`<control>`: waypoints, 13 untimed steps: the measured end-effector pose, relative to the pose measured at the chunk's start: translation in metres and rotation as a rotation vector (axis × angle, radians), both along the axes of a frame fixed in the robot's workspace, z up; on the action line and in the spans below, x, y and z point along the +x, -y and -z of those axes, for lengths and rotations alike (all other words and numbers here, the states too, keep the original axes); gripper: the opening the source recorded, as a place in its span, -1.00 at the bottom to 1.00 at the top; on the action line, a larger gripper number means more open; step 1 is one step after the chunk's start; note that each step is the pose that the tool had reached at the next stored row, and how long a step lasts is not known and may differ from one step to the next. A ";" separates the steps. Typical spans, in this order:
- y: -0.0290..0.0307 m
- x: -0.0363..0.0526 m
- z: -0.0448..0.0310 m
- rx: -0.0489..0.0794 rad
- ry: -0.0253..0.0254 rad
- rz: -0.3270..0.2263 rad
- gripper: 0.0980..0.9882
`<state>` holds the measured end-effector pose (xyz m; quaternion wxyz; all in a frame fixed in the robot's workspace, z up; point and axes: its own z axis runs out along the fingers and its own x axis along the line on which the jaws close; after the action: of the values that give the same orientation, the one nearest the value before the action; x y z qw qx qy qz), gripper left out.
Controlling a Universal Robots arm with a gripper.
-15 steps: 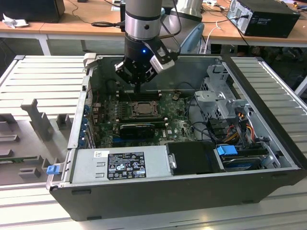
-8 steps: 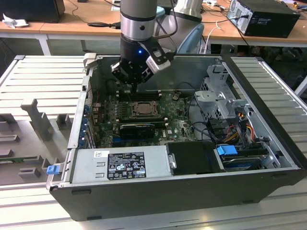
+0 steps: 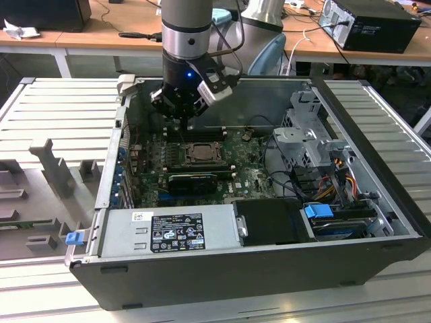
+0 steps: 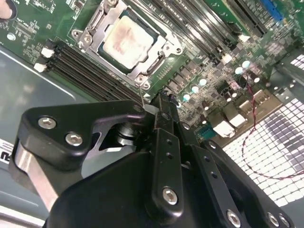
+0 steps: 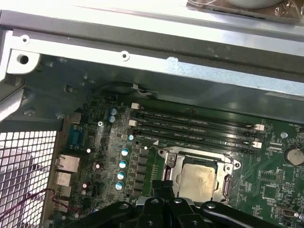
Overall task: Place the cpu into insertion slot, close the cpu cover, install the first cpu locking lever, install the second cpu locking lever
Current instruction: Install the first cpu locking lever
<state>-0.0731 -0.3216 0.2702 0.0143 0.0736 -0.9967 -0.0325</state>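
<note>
The cpu (image 4: 124, 40) lies flat in the insertion slot (image 3: 200, 153) on the green board, its dull silver top showing; it is also in the first wrist view (image 5: 197, 180). The cpu cover (image 4: 161, 50) is folded down around it as a silvery frame. My gripper (image 4: 162, 100) hangs just above the board beside the socket, over the memory slots, with its black fingers pressed together and nothing between them. In the exterior view the gripper (image 3: 185, 124) is slightly behind the socket. The first wrist view puts the gripper (image 5: 164, 187) at one edge of the socket.
Long black memory slots (image 5: 194, 126) run beside the socket. A black graphics card (image 3: 192, 180) lies in front of it, then the power supply (image 3: 175, 229). A drive cage (image 3: 306, 134) and cables fill the exterior view's right. The case wall (image 5: 156, 52) stands close behind.
</note>
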 end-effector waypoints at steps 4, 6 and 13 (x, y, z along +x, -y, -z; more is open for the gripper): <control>0.0000 -0.0011 0.0018 0.003 0.0006 0.039 -0.98; 0.0000 -0.0028 0.0018 0.006 0.0005 0.039 -0.98; 0.0000 -0.0090 0.0021 0.012 0.0007 0.039 -0.98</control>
<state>-0.0821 -0.3215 0.2681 0.0129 0.0543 -0.9977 -0.0389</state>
